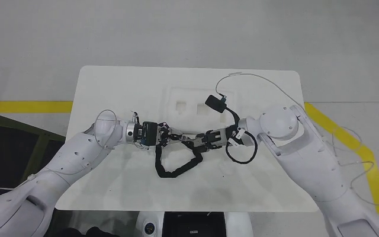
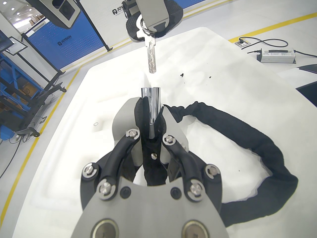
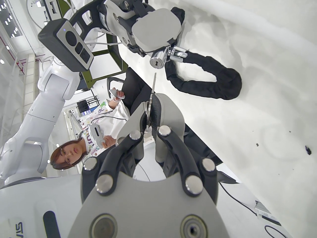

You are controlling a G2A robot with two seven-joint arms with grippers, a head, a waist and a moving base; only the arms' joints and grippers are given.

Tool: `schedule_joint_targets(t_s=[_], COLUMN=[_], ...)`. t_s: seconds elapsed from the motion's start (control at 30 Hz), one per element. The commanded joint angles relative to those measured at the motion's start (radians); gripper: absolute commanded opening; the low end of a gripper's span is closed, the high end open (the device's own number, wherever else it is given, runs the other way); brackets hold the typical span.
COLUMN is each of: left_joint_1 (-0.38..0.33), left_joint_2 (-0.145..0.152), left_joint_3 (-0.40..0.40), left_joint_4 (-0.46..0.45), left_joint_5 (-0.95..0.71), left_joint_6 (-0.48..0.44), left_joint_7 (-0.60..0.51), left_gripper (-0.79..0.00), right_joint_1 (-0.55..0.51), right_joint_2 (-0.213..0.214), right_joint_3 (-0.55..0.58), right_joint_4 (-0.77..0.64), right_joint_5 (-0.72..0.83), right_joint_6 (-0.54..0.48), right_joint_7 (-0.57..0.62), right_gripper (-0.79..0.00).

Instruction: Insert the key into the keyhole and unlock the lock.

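My left gripper (image 2: 151, 115) is shut on the chrome cylinder of the lock (image 2: 151, 105), held above the table with its keyhole end pointing at the other arm. The lock's black fabric-covered chain (image 2: 247, 139) loops down onto the white table. My right gripper (image 3: 149, 110) is shut on the head of the silver key (image 3: 154, 82). The key's blade points at the keyhole face (image 3: 157, 62), with a short gap between tip and keyhole. In the top view both grippers meet at the table's middle, the lock (image 1: 167, 135) to the left of the key (image 1: 185, 139).
A white foam insert (image 1: 189, 106) with moulded recesses lies on the table (image 1: 118, 89) behind the grippers. A thin cable (image 1: 266, 83) curves over the far right part of the table. A few small dark specks (image 2: 182, 74) dot the surface.
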Motion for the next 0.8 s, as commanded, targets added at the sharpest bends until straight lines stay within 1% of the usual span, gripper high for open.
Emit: schedule_joint_targets(t_s=[0.0, 0.3, 0.77], left_joint_1=[0.000, 0.000, 0.000], left_joint_2=[0.000, 0.000, 0.000], left_joint_3=[0.000, 0.000, 0.000], left_joint_4=[0.000, 0.000, 0.000], left_joint_5=[0.000, 0.000, 0.000], left_joint_6=[0.000, 0.000, 0.000], left_joint_7=[0.000, 0.000, 0.000], left_gripper=[-0.785, -0.785, -0.785], right_joint_1=[0.009, 0.047, 0.061], right_joint_2=[-0.002, -0.011, -0.012], right_joint_3=[-0.011, -0.044, -0.064], right_joint_4=[0.006, 0.039, 0.061], right_joint_5=[0.003, 0.018, 0.034], right_joint_6=[0.006, 0.024, 0.033], right_joint_7=[-0.003, -0.021, -0.029], right_gripper=[-0.785, -0.785, -0.785])
